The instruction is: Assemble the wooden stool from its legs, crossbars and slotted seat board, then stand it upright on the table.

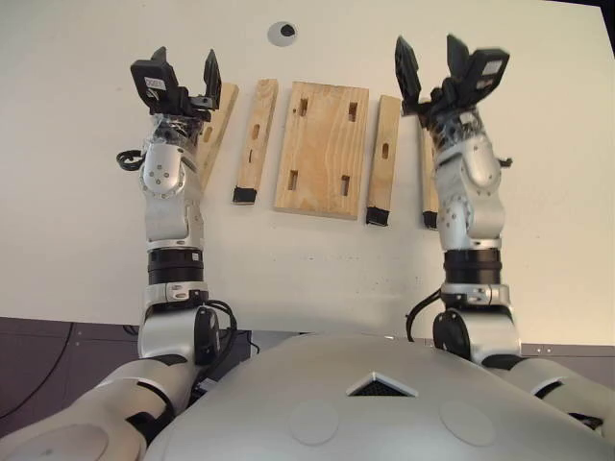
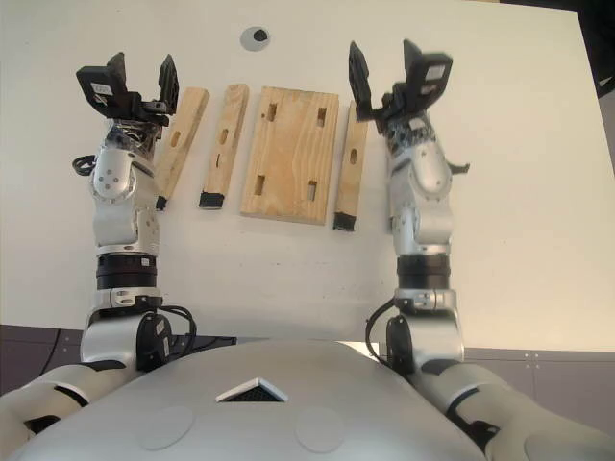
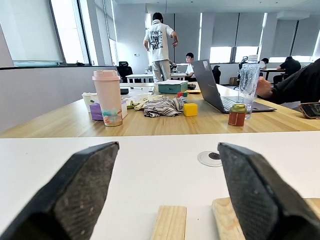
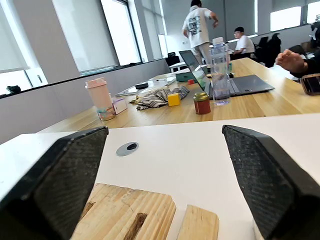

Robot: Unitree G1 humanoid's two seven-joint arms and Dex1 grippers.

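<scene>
Wooden seat board [image 1: 322,149] sits between left end effector [image 1: 185,61] and right end effector [image 1: 429,48], both agape (labels [image 1: 151,84] illegible).

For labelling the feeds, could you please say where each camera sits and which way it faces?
Left eye view: on the head, looking forward and down at the table, seat board and legs; both arms with open jaws show.
Right eye view: the other eye, same scene and arms.
Left wrist view: on the left wrist, looking level across the table past the grommet toward the wooden desk; its open jaws frame it.
Right wrist view: on the right wrist, facing likewise, open jaws framing; shares grommet and desk.
</scene>
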